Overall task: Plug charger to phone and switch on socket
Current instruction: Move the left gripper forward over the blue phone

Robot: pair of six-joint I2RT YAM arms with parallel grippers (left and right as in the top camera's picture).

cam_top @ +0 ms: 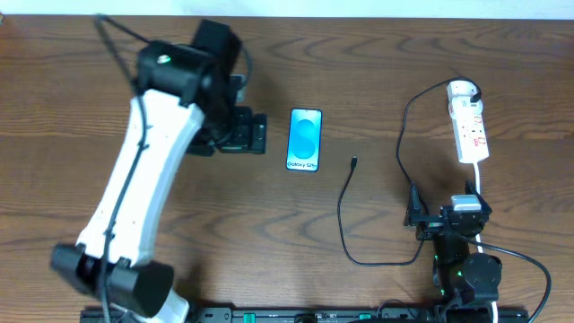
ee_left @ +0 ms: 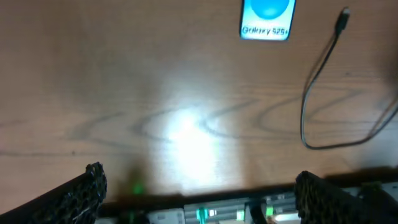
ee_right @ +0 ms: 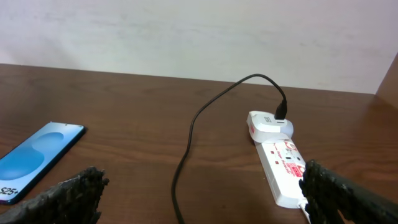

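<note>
Two sets of jaws stand wide and hold nothing. My right jaws sit closest to me. Past them the charger [cam_top: 341, 208] loops on the brown worktop [cam_top: 377, 54], its loose tip just right of the phone [cam_top: 305, 139]. My left jaws hang left of the phone, not touching. Farthest, the socket [cam_top: 469, 126] holds the charger's plug.
</note>
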